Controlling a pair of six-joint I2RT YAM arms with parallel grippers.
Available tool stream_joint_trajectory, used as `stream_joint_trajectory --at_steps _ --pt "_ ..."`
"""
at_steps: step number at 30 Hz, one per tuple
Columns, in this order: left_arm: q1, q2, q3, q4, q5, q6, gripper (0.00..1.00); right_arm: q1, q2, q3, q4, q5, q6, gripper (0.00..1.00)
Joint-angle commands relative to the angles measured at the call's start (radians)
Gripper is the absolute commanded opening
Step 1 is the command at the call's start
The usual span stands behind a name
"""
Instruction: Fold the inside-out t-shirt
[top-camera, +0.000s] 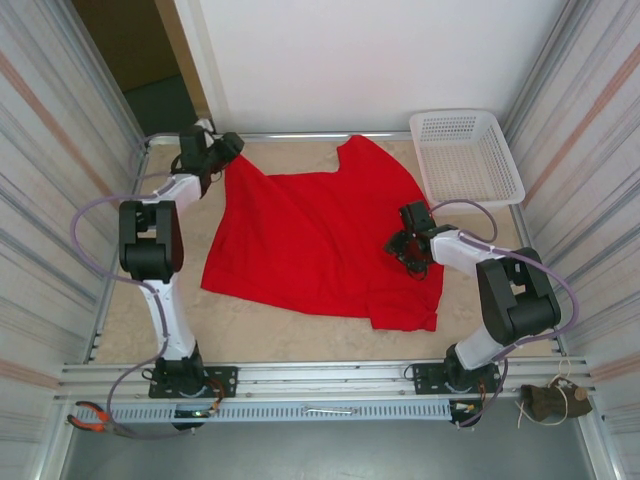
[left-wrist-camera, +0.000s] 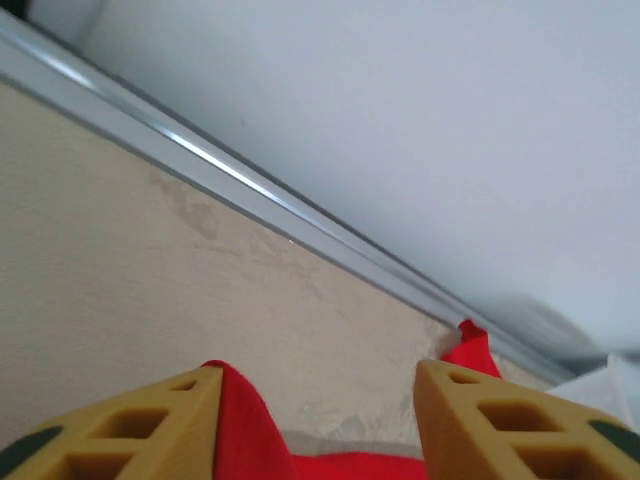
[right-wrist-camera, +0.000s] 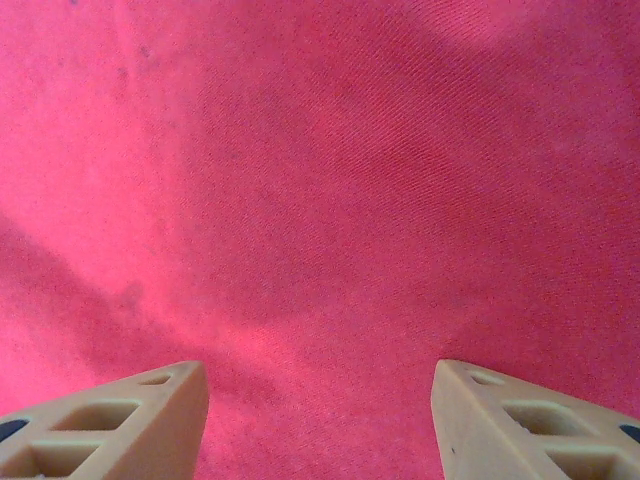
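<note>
The bright red t-shirt (top-camera: 310, 240) lies spread across the middle of the table, with one point reaching the back rail and a flap at the front right. No printed graphic shows. My left gripper (top-camera: 232, 148) is at the shirt's far-left corner. In the left wrist view it (left-wrist-camera: 320, 375) is open, with red cloth (left-wrist-camera: 250, 430) bunched against the left finger and low between the fingers. My right gripper (top-camera: 403, 248) hovers over the shirt's right side. In the right wrist view it (right-wrist-camera: 320, 370) is open, with flat red fabric (right-wrist-camera: 320, 180) below.
A white mesh basket (top-camera: 510, 160) stands at the back right corner, just clear of the shirt. A metal rail (left-wrist-camera: 250, 185) runs along the table's back edge under the white wall. Orange-handled pliers (top-camera: 90, 420) lie off the front left. Bare tabletop (top-camera: 250, 330) lies in front of the shirt.
</note>
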Motion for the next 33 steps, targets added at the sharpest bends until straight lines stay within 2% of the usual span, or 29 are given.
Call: stream_joint_trajectory --at_steps 1,5,9,14,16,19,21,27,33 --pt "0.068 -0.032 -0.076 0.145 -0.018 -0.123 0.59 -0.009 -0.027 -0.012 -0.032 0.037 0.025 0.59" --pt "0.105 -0.062 -0.113 0.107 -0.024 -0.124 0.64 -0.013 -0.039 -0.015 -0.03 0.036 0.025 0.59" --pt "0.101 -0.123 -0.145 0.018 -0.026 -0.077 0.64 -0.015 -0.045 -0.007 -0.028 0.022 0.017 0.59" --pt "0.058 -0.305 -0.238 -0.291 -0.07 0.005 0.64 -0.014 -0.09 0.002 -0.039 -0.009 -0.017 0.59" --pt "0.02 -0.395 -0.287 -0.444 -0.132 0.073 0.64 -0.013 -0.113 0.009 -0.054 -0.024 -0.042 0.59" --pt "-0.044 -0.535 -0.4 -0.573 -0.225 0.146 0.64 -0.01 -0.152 0.021 -0.093 -0.029 -0.079 0.59" --pt "-0.077 -0.617 -0.491 -0.612 -0.27 0.154 0.64 -0.01 -0.178 0.022 -0.114 -0.029 -0.093 0.59" --pt "-0.117 -0.808 -0.776 -0.62 -0.335 0.023 0.65 -0.003 -0.252 0.015 -0.148 -0.04 -0.107 0.59" --pt "-0.118 -0.846 -0.822 -0.67 -0.416 0.002 0.68 0.002 -0.29 -0.007 -0.165 -0.046 -0.1 0.59"
